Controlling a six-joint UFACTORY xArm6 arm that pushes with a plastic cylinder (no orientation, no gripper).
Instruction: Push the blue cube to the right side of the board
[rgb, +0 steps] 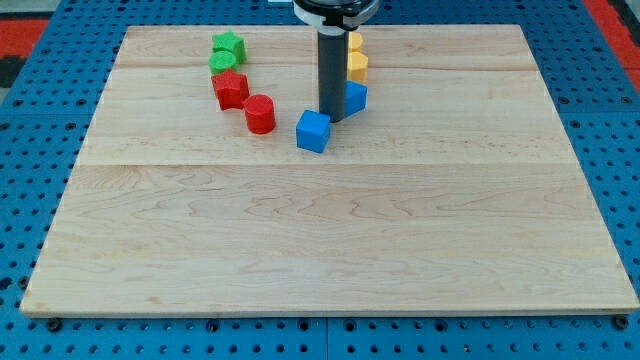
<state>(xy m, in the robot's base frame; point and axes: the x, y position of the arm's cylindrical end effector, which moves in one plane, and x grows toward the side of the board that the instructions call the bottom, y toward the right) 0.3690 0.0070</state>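
Observation:
A blue cube (313, 131) sits on the wooden board (330, 240), a little above and left of its middle. My tip (330, 120) stands just above and to the right of the cube, close to its upper right corner. A second blue block (355, 98) sits right behind the rod on its right side, partly hidden by it.
Two yellow blocks (356, 67) stack up the view behind the rod, near the top edge. A red star-like block (230, 89) and a red cylinder (260, 114) lie to the cube's left. Two green blocks (227, 50) sit at the upper left.

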